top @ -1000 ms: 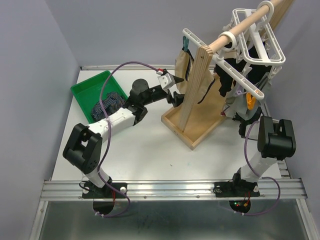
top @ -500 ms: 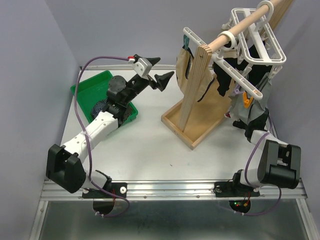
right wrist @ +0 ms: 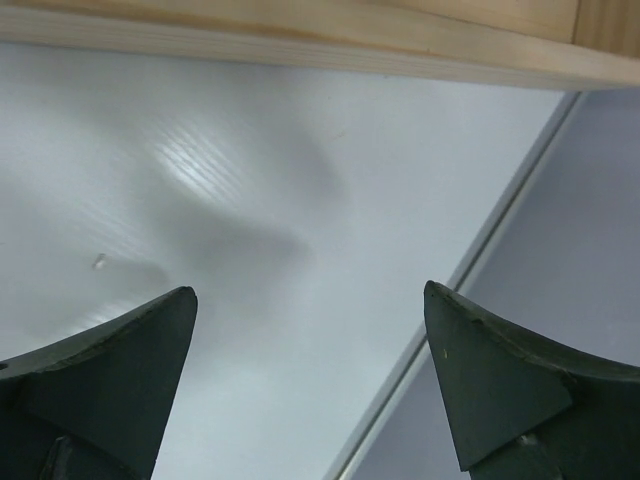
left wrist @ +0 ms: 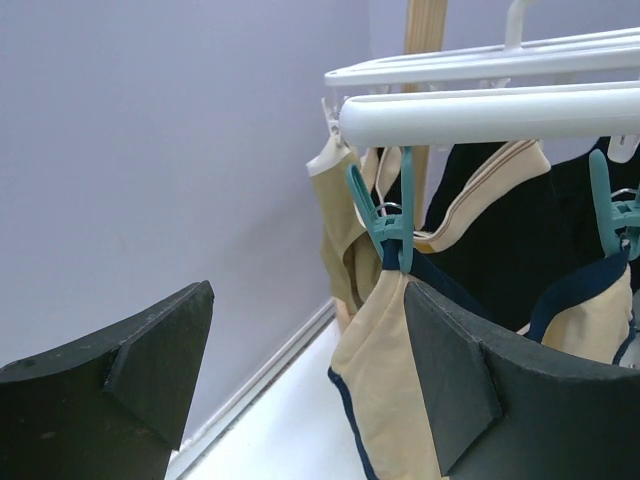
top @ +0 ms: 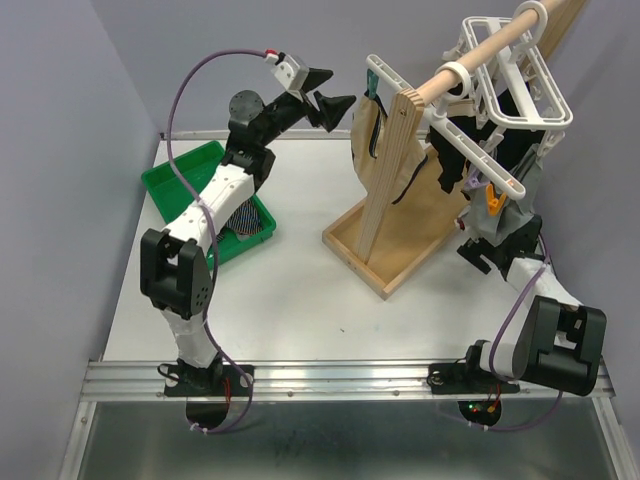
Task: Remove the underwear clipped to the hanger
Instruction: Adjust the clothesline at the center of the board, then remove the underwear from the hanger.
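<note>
A white hanger (top: pixel 515 70) hangs from a wooden pole, with underwear clipped under it. The tan underwear (top: pixel 372 135) hangs at its left end, and black (top: pixel 455 150) and grey (top: pixel 520 190) pieces hang to the right. My left gripper (top: pixel 325 97) is raised just left of the tan piece and stands open. In the left wrist view the tan underwear with navy trim (left wrist: pixel 385 370) hangs from a teal clip (left wrist: pixel 392 228) against the right finger (left wrist: pixel 480 380). My right gripper (right wrist: pixel 310 290) is open over bare table, low beneath the hanger (top: pixel 482 250).
A green bin (top: pixel 185 175) at the back left holds navy striped underwear (top: pixel 247 215). The wooden stand's base tray (top: pixel 385 255) and upright post (top: pixel 392 170) fill the middle. The base's edge (right wrist: pixel 300 45) runs along the top of the right wrist view. Walls close in at left and back.
My left arm swung up from beside the stand to the hanger's left end. The right gripper opened wide and shifted a little, staying low over the table.
</note>
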You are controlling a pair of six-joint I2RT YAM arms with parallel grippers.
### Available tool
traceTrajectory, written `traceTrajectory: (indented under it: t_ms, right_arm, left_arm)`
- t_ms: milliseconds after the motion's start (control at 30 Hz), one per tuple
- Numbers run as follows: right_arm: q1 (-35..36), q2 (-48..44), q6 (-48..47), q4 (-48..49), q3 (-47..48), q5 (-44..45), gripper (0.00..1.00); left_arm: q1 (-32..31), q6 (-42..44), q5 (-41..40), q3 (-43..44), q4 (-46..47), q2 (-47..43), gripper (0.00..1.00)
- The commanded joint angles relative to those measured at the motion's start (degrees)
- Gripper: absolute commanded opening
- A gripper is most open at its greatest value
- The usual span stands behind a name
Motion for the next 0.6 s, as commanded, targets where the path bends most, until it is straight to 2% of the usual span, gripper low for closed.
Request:
traceTrajectory:
  t_ms: [0,200,567]
  right_arm:
    - [-0.4,-2.3,4.8,-7.8,4.2,-5.6,1.00]
    - [-0.4,-2.9,6.4,-9.2,4.0,-6.7,1.00]
    - [-0.4,-2.8,7.8,-9.2,4.1,-7.9,1.00]
  left_arm:
    - [0.2,-4.3,9.0,7.9,2.6,2.9,0.88]
    - [0.1,-7.7,13.8,9.9,6.3,5.1,0.88]
    - [-1.1,-9.4,13.6,13.9,8.7,7.9,0.88]
